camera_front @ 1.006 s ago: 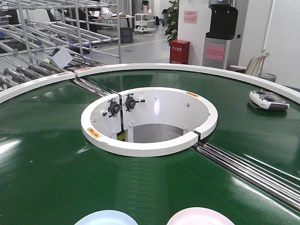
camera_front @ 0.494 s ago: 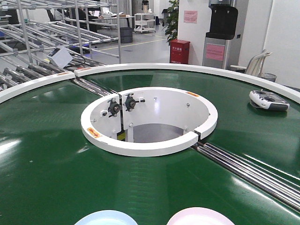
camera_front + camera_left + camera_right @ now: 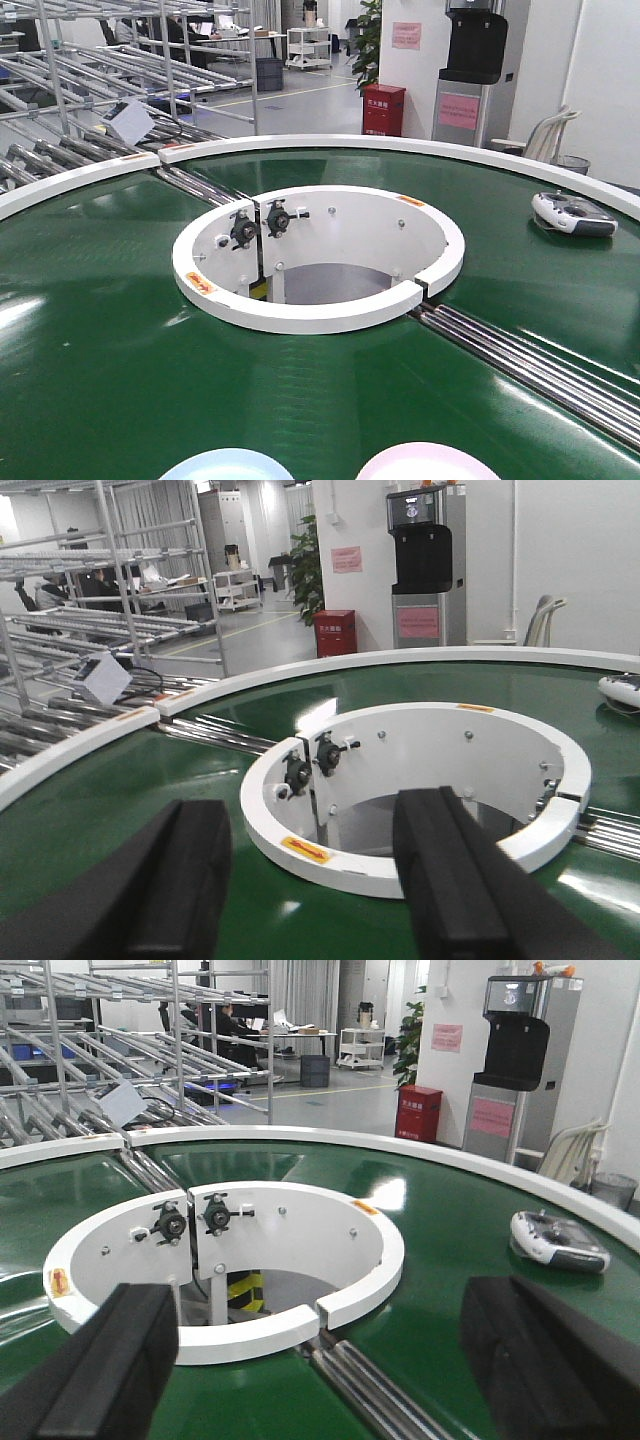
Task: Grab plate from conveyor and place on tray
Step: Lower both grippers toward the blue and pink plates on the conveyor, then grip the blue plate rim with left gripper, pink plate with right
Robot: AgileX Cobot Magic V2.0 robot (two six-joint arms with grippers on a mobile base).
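Observation:
The conveyor (image 3: pixel 100 330) is a dark green ring belt with white rims around a round white-walled opening (image 3: pixel 318 262). Two plates lie on it at the front view's bottom edge, cut off by the frame: a light blue plate (image 3: pixel 226 465) on the left and a pink plate (image 3: pixel 428 462) on the right. My left gripper (image 3: pixel 315 880) hovers open over the belt (image 3: pixel 120 780) with nothing between its black fingers (image 3: pixel 185 875). The right gripper (image 3: pixel 320 1360) is also open and empty above the belt (image 3: pixel 430 1260). Neither wrist view shows a plate. The tray is out of view.
A grey-white remote controller (image 3: pixel 573 213) rests on the belt at the far right, also in the right wrist view (image 3: pixel 560 1242). Steel roller seams (image 3: pixel 530 365) cross the belt. Metal racks (image 3: pixel 120 60) stand behind on the left, and a red box (image 3: pixel 383 110) stands beyond the conveyor.

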